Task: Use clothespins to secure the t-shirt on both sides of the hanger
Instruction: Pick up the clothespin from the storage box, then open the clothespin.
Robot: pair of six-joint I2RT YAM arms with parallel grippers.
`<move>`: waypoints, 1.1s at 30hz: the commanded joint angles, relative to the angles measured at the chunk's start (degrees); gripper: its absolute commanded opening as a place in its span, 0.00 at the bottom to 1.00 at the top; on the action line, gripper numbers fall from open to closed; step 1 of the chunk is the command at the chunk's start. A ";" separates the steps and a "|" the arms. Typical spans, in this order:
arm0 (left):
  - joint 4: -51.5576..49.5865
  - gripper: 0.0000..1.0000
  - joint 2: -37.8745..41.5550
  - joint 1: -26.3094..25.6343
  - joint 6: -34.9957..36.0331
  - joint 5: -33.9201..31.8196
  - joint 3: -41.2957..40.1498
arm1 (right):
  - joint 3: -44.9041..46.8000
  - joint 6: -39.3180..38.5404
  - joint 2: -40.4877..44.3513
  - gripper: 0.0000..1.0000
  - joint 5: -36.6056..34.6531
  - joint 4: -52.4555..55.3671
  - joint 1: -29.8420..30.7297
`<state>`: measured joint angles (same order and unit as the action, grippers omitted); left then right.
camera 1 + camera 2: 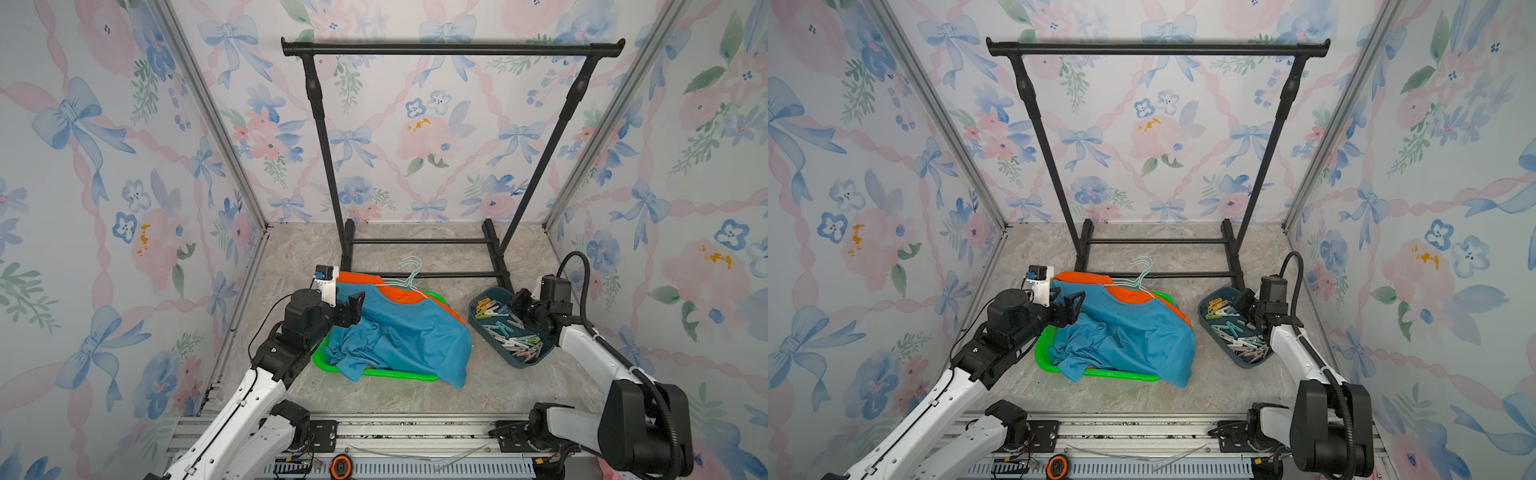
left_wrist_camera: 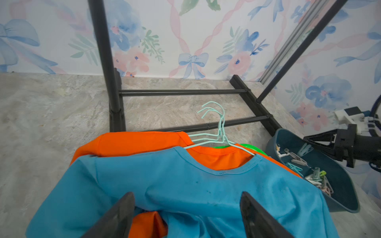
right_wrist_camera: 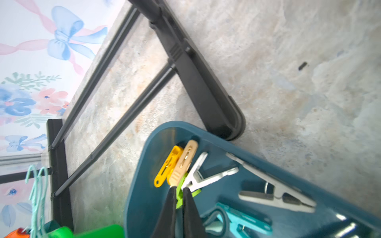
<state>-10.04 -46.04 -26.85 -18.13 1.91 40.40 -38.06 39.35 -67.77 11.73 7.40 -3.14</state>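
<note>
front rail (image 1: 415,435); marbled tabletop (image 1: 395,399); clothespins (image 1: 515,338) in tray (image 1: 524,365); floral walls (image 1: 415,124)

White links (image 1: 245,403), black joints (image 1: 303,309), black fingers (image 2: 115,216)

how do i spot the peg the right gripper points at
Find the dark teal tray by the black rack's foot. In the corner nearest that foot, the right gripper points at it: the lone lime-green clothespin beside a yellow peg and a tan peg.

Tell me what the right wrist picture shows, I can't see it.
The right tool points at a green clothespin in a dark teal bin of yellow, cream, white and teal clothespins. A black rack foot lies beyond it.
</note>
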 commanded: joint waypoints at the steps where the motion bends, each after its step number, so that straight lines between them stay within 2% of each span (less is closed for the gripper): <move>1: 0.65 0.82 -3.65 -6.46 3.98 -1.06 6.05 | -4.02 -2.76 3.95 0.08 0.10 6.59 1.50; 5: 0.03 0.81 -13.18 -14.28 6.87 0.49 12.12 | -8.42 -5.38 7.54 0.08 2.28 11.48 3.02; 9: 0.30 0.75 -23.10 -17.82 7.46 3.67 17.98 | -13.18 -7.07 10.08 0.07 3.68 16.17 4.90; 13: 1.91 0.76 -31.90 -21.52 9.06 4.12 24.15 | -16.66 -7.12 11.95 0.07 5.59 18.60 6.67; 23: 4.94 0.76 -48.22 -25.41 10.10 9.33 38.34 | -21.26 -5.90 13.36 0.07 10.13 20.81 8.15; 33: 6.33 0.75 -56.46 -27.98 11.01 11.07 47.11 | -21.92 -3.93 12.71 0.07 10.57 19.41 8.19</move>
<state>-5.10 -101.19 -54.33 -8.51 11.60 85.45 -57.67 34.46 -55.00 21.50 26.26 4.60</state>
